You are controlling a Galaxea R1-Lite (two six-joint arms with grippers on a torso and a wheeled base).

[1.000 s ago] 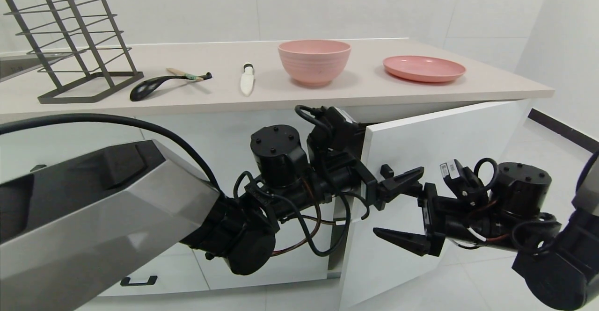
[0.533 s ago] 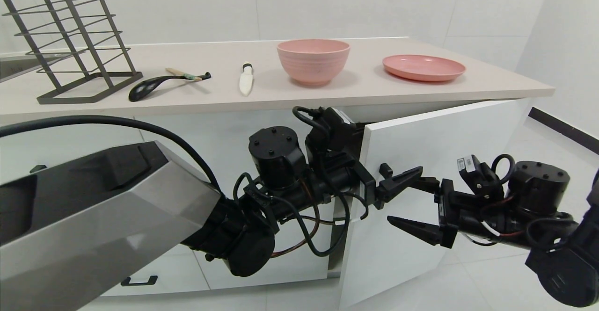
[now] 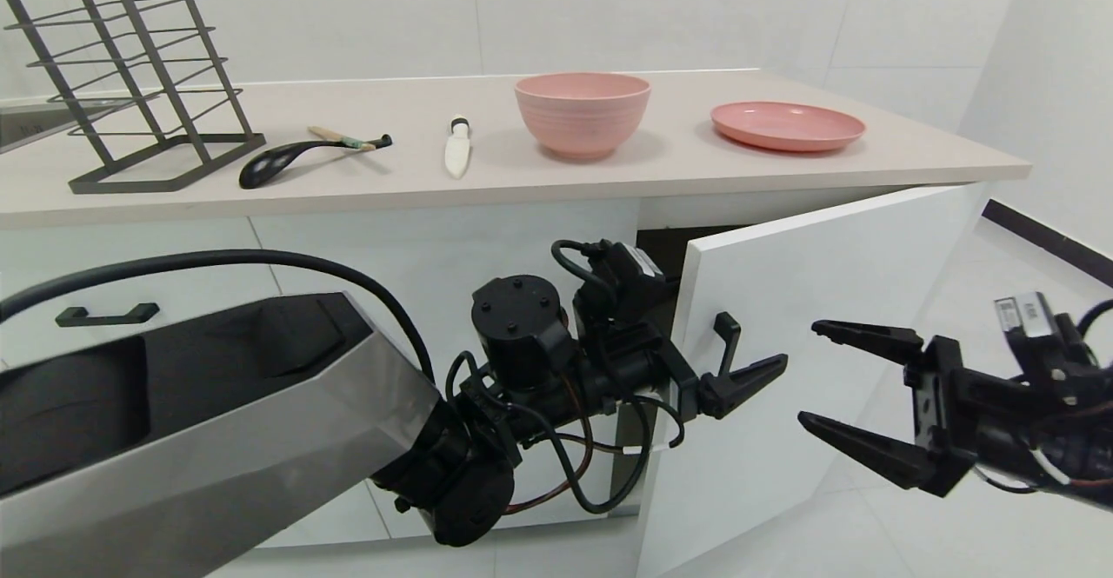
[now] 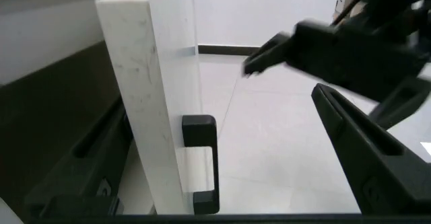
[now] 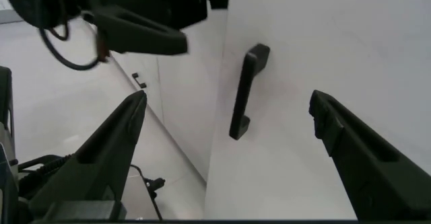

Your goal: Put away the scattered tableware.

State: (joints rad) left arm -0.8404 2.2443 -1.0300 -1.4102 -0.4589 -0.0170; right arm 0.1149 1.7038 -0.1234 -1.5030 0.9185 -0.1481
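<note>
The left claw (image 3: 743,371) is spread astride the edge of the open cupboard door (image 3: 826,282) beside its black handle (image 3: 726,343), the right claw (image 3: 813,374) hangs spread before that door, touching nothing, while the pink bowl (image 3: 581,113), pink plate (image 3: 787,124), white knife (image 3: 457,148) and black spoon (image 3: 278,161) lie on the counter (image 3: 696,165) above.

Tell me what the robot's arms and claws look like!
The left arm wears a shiny silver shell with a black panel, then round black joints and looping black cables. The left claw and right claw each have two pointy black fingers. A white label sits by the right claw.
</note>
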